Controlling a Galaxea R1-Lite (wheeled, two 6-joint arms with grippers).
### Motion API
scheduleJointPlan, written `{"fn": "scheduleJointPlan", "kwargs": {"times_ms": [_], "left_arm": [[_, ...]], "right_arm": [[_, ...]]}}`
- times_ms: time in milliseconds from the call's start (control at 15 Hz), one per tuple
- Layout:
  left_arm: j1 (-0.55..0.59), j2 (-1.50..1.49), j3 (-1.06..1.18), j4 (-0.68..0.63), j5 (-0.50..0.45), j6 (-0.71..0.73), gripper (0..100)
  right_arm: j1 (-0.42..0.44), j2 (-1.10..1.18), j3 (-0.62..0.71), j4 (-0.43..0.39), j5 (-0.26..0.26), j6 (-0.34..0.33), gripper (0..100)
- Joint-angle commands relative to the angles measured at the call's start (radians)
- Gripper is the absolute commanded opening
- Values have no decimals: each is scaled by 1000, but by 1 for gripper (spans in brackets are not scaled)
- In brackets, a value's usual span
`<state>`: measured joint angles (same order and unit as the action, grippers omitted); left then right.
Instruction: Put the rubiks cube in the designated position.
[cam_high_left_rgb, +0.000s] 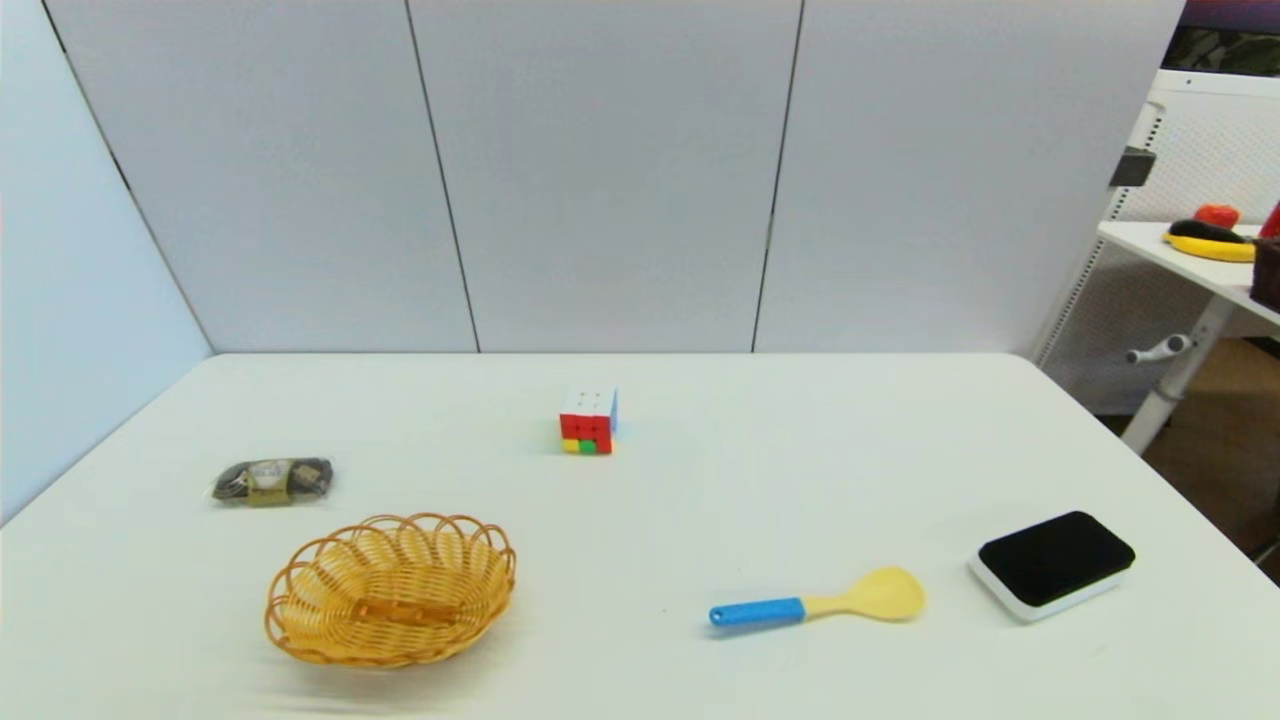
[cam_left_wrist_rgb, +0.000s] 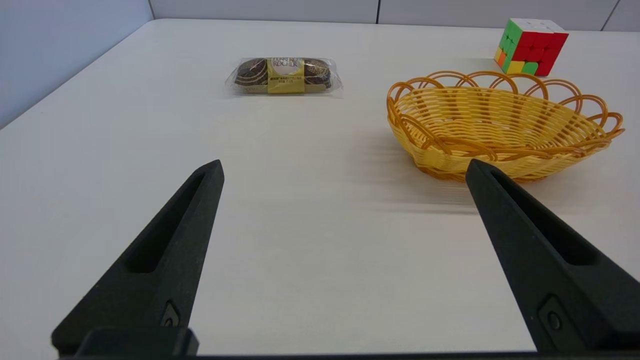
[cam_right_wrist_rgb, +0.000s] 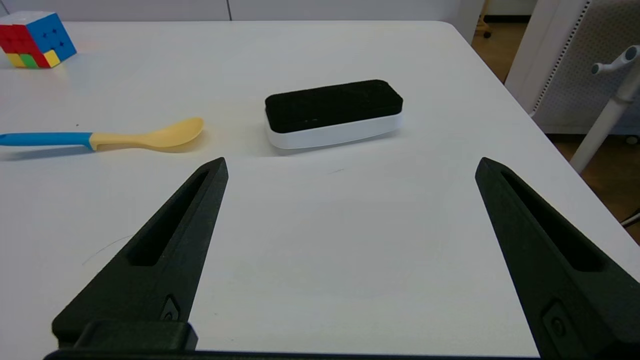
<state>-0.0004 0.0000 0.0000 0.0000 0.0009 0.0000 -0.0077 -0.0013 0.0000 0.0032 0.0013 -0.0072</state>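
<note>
White-topped, red-fronted rubiks cube (cam_high_left_rgb: 588, 420)

Grey wall panels (cam_high_left_rgb: 600, 170) back the white table (cam_high_left_rgb: 700, 500); a second white desk (cam_high_left_rgb: 1180, 250) stands right, over brown floor (cam_high_left_rgb: 1220, 440).

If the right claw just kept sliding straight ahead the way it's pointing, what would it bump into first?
Probably the black-topped white eraser: it lies straight ahead of the open right claw, with bare table between. The yellow spoon sits off to one side, likely missed.
</note>
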Motion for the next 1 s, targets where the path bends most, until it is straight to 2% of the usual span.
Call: {"fn": "scheduleJointPlan", "kwargs": {"times_ms": [67,400,600,800,1000], "left_arm": [[0,2,0,-2,1,-2,100],[2,15,0,-2,1,0,100],[0,103,-98,9,-4,37,100],[-10,359,-276,11,-4,112,100],[-89,681,-511,11,-2,146,100]], "right_arm": [[0,1,0,0,0,0,100],[0,1,0,0,0,0,100],[0,1,0,0,0,0,100],[0,1,0,0,0,0,100],[0,1,0,0,0,0,100]]}}
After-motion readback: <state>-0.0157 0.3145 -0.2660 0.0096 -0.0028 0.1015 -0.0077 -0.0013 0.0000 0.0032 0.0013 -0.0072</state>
